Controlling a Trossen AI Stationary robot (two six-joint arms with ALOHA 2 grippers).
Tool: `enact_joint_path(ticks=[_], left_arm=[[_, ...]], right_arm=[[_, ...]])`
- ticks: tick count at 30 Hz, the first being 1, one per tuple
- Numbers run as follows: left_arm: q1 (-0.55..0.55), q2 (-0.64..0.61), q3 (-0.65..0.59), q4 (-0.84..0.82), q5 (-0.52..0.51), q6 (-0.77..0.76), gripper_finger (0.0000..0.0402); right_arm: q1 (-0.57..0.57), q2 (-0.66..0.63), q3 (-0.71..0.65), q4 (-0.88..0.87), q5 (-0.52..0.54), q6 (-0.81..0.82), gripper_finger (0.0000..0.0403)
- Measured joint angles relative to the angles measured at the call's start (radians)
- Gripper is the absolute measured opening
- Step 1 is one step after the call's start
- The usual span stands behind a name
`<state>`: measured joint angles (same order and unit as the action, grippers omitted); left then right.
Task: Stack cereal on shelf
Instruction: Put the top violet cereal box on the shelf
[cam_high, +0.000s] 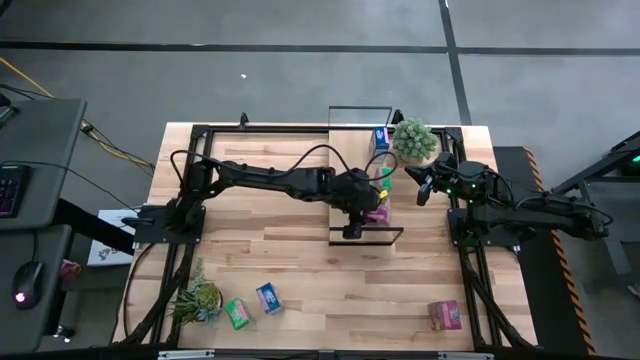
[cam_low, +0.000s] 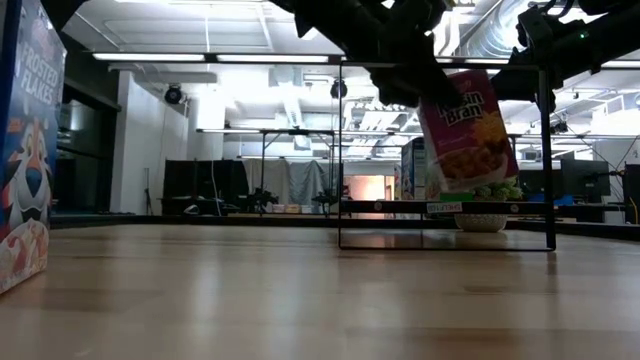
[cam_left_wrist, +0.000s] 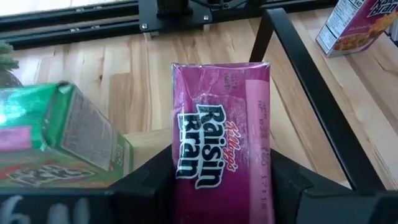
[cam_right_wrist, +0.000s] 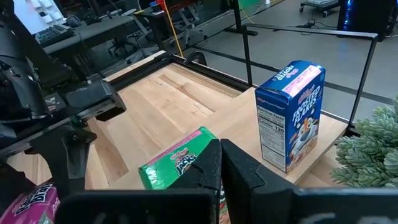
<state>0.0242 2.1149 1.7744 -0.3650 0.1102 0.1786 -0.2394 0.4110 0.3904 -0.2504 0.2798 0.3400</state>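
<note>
The shelf (cam_high: 348, 150) is a light plank in a black wire frame at the table's middle. My left gripper (cam_high: 358, 212) reaches over its near end, shut on a pink cereal box (cam_left_wrist: 221, 149) that shows tilted in the low view (cam_low: 465, 140). A green box (cam_left_wrist: 56, 137) stands on the plank beside the pink one. A blue box (cam_right_wrist: 291, 112) stands upright farther back. My right gripper (cam_right_wrist: 221, 168) waits shut by the shelf's right side (cam_high: 420, 187). My left gripper pinches the pink box between its two fingers (cam_left_wrist: 149, 183), with one finger on each side of the narrow printed panel (cam_left_wrist: 181, 171). It holds the box at its upper end (cam_low: 440, 90), slanting down from the table's left. The box hangs tilted. Whether its lower edge (cam_low: 480, 192) rests on the plank, I cannot tell.
A potted plant (cam_high: 413, 140) stands at the shelf's far right corner. Another plant (cam_high: 197, 300) is near the front left. Loose green (cam_high: 237, 313), blue (cam_high: 268, 297) and pink (cam_high: 446, 315) boxes lie along the table's near edge. The shelf's black frame bar (cam_left_wrist: 311, 81) runs close beside the held box.
</note>
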Motion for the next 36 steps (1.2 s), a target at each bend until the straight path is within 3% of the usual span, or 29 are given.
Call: enact_joint_path(ticks=[13,25,31,36], left_arm=[[0.011,0.001,-0.001,0.006,-0.002,0.006,0.0231],[0.027,-0.074,-0.005,-0.033,-0.015,-0.003,0.0232],[0.029,-0.138,-0.005,-0.129,-0.026,-0.009,0.0232],[0.030,-0.183,-0.043,-0.144,-0.026,-0.022,0.0210]], right_arm=[[0.000,0.000,0.000,0.000,-0.002,0.000,0.0000],[0.000,0.000,0.000,0.000,-0.003,-0.001,0.0000],[0.000,0.000,0.000,0.000,-0.003,-0.001,0.0000],[0.000,0.000,0.000,0.000,-0.003,-0.003,0.0000]])
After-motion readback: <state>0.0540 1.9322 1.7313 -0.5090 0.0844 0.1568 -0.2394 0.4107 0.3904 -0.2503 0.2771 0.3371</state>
